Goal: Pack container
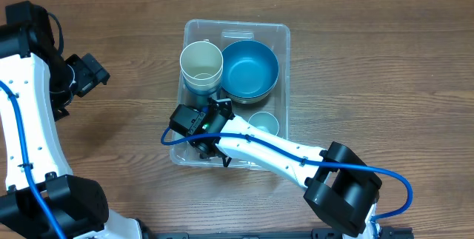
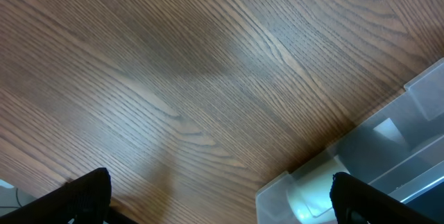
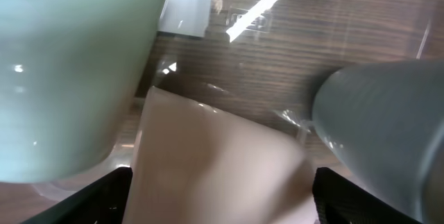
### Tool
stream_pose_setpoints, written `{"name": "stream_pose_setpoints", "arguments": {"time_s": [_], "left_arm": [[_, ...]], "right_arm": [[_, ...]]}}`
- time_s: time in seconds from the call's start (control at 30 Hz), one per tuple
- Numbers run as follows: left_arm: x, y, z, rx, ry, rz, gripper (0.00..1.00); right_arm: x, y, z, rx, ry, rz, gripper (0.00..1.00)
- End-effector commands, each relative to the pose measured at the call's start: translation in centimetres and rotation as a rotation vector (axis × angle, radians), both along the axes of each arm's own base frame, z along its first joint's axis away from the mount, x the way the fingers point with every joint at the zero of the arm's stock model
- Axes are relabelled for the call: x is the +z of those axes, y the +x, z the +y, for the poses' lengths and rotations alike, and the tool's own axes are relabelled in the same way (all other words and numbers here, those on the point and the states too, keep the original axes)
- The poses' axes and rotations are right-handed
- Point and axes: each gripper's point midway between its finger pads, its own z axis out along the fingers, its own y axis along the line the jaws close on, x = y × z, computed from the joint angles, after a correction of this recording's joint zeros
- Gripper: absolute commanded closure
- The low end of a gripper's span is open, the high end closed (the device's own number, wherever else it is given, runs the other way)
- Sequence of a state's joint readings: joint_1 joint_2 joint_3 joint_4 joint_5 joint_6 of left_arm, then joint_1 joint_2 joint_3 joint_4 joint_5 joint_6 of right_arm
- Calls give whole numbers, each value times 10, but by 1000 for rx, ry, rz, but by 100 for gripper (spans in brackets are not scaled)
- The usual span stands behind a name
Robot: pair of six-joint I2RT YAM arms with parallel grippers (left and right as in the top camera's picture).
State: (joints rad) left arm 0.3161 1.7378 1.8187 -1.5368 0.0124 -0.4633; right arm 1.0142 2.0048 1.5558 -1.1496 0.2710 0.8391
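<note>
Beige piece (image 3: 215,148) fills the right wrist view, lying between the fingers of my right claw (image 3: 220,182). The fingers stand wide apart, and I can't tell if they bite it or just bracket it.

Clear container (image 1: 237,24) sits mid-table, holding bowl (image 1: 250,69), tall cup (image 1: 201,63) and small cup (image 1: 264,124).

My read: the beige piece belongs in the near-left corner, the only free floor. To do it well:
- Move straight down.
- Stay off the tall cup on one side and the small cup on the other.
- Let go only once it lies flat on the base.

Right arm reaches in from the near right, forearm across the near rim, wrist tipped down. Other side: left claw (image 2: 220,196) gapes wide with nothing in it, over bare table (image 2: 173,78) off the container's left side.
</note>
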Motion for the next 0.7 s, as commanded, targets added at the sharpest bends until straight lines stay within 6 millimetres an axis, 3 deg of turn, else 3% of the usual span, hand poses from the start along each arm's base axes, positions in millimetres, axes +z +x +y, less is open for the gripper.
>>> {"name": "stream_pose_setpoints", "arguments": {"time_s": [0.0,0.2,0.27,0.37,0.57,0.67], "left_arm": [[2,3,1,-19,0,-12,0],[2,3,1,-19,0,-12,0],[2,3,1,-19,0,-11,0],[2,3,1,-19,0,-12,0],[2,3,1,-19,0,-12,0],[2,3,1,-19,0,-12,0]], "right_arm": [[0,4,-9,-5,-46,-23,25],[1,5,-12,-2,-61,-28,46],[2,6,-14,-2,-71,-38,57],[3,8,-17,-2,-87,-49,61],[5,9,-18,7,-96,-53,79],[10,12,-13,31,-85,-60,82]]}}
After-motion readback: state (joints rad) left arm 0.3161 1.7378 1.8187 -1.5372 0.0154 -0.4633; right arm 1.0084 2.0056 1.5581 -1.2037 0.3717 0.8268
